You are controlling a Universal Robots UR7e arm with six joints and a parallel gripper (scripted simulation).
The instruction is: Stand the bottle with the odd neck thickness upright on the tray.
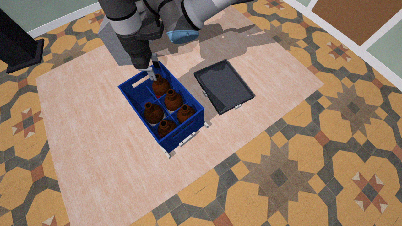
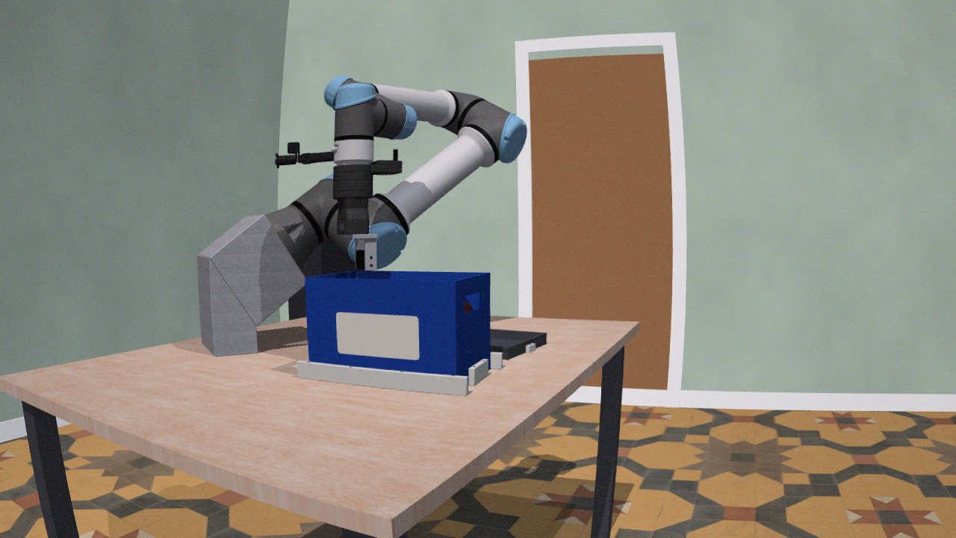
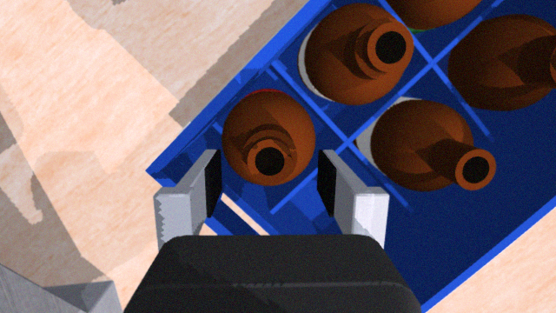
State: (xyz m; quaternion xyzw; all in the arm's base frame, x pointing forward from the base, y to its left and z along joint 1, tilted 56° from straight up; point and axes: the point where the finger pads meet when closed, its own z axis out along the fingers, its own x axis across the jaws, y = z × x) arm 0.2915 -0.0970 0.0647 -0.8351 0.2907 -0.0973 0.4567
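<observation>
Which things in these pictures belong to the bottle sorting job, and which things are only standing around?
For the job:
- blue crate
- five brown bottles, one under the open gripper: bottle
- dark tray
- table

Only standing around:
- brown door
- black stand on the floor

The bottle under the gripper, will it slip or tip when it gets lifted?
Probably a bit slippery: the brown bottle looks smooth and narrows upward. It may tip, held only by its thin neck. The open gripper straddles it squarely, which should help.
</observation>
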